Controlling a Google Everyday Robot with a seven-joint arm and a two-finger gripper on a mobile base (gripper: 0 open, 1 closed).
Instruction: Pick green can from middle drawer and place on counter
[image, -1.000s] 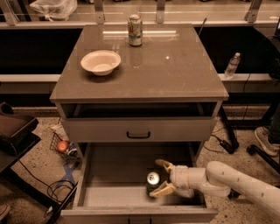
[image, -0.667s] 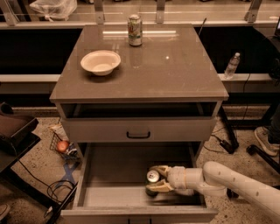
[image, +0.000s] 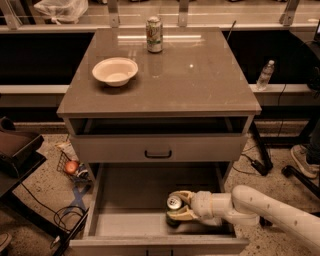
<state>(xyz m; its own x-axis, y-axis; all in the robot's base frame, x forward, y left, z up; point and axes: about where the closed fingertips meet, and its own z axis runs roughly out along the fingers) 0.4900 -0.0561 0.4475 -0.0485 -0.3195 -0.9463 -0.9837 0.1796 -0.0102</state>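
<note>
The green can (image: 174, 202), dark with a silver top, stands upright on the floor of the pulled-out middle drawer (image: 125, 200), towards its front right. My gripper (image: 173, 206) reaches in from the right on its white arm (image: 260, 207). Its pale fingers (image: 183, 195) sit one on the far side of the can and one on the near side, closed against it. The can's base rests on or just above the drawer floor; I cannot tell which. The counter (image: 200, 75) is the glossy grey-brown top above.
On the counter stand a whitish-green can (image: 154, 34) at the back and a white bowl (image: 115, 71) at the left. A closed drawer front with a black handle (image: 158, 153) hangs above the open drawer. A wire basket (image: 72, 167) and cables lie on the floor at left.
The fingers were spread wide beside the can one second ago. They have closed around it and the gripper has shifted slightly left over the can.
</note>
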